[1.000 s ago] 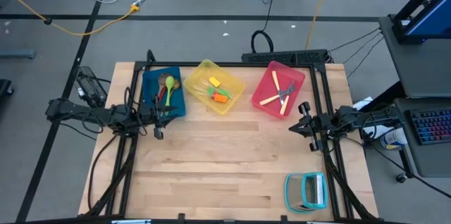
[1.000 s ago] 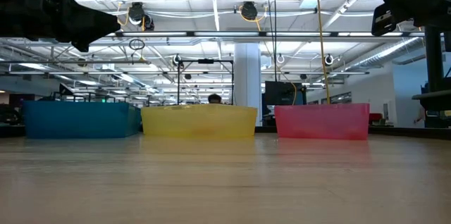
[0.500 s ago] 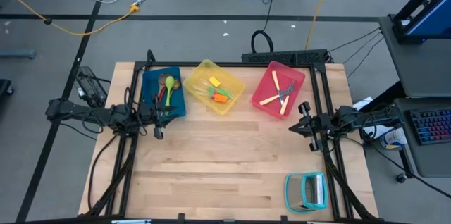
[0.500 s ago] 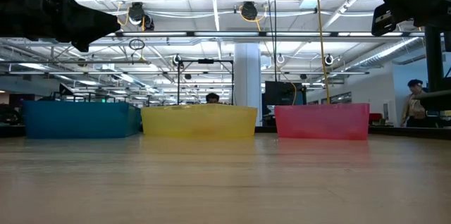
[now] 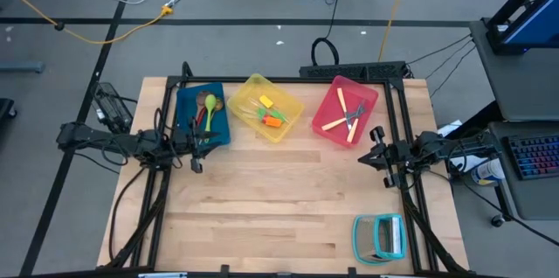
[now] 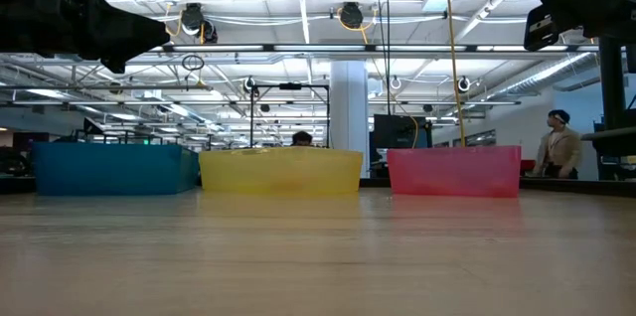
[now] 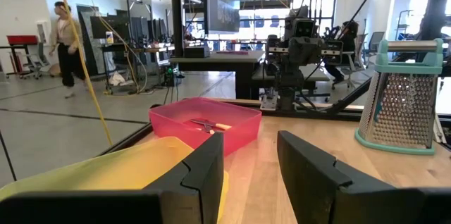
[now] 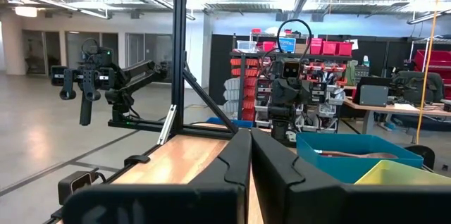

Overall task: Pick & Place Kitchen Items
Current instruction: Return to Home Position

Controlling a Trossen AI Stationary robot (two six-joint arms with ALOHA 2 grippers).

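Nothing on the table (image 5: 262,208) changes across the last second: both arms sit exactly where they were, and no item shifts. The only motion is off the table, where a person (image 6: 558,147) in the room behind walks further into the low view.

Left pincer (image 5: 194,147) hangs above the table, inside its left edge, just beside the blue bin (image 5: 224,125). Its fingers are parted with a clear gap and hold nothing. Right pincer (image 5: 374,157) hangs above the table, inside the right edge, near the pink bin (image 5: 371,94). Its fingers are closed against each other, also empty.

Item locations:
- Lime-green spoon (image 5: 210,110) lies in the blue bin with other spoons.
- Orange spatula (image 5: 275,121) and the other small spatulas lie in the yellow bin (image 5: 251,86).
- Cream-handled cutlery (image 5: 334,122) lies in the pink bin.
- No loose utensil shows on the bare wood.
- The teal-framed grater (image 5: 380,237) lies at the near right corner, well apart from the bins.

Judgement: sorting looks complete and both arms look parked at home. The static frames suggest the retreat is finished or nearly so, and nothing seems left to pick.
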